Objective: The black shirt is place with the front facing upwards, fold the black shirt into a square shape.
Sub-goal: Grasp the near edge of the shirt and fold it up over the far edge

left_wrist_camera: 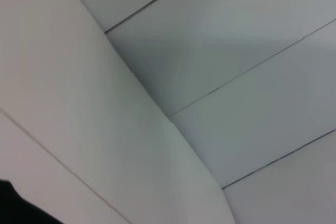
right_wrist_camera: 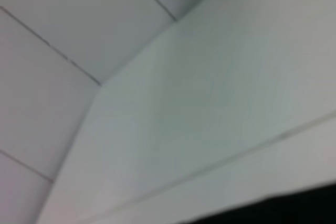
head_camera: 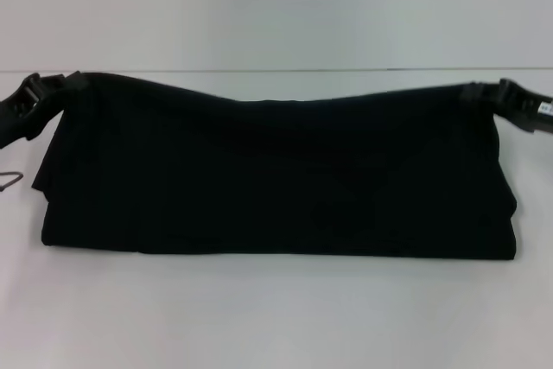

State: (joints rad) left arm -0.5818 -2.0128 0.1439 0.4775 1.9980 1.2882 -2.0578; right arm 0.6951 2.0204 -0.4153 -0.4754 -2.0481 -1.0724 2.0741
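On the white table (head_camera: 276,317) the black shirt (head_camera: 276,183) lies as a wide band, folded double, its lower fold resting flat with a wide strip of bare table in front. Its upper edge is lifted and stretched between the two grippers, sagging a little in the middle. The left gripper (head_camera: 62,85) is clamped on the shirt's upper left corner; the right gripper (head_camera: 477,92) is clamped on the upper right corner — both well apart, level with each other. No letters show on the cloth. Beside the shirt's left edge a small thin wire-like thing (head_camera: 10,181) lies on the table — what it is I cannot tell. Each wrist view shows pale panelled wall and a sliver of black cloth.
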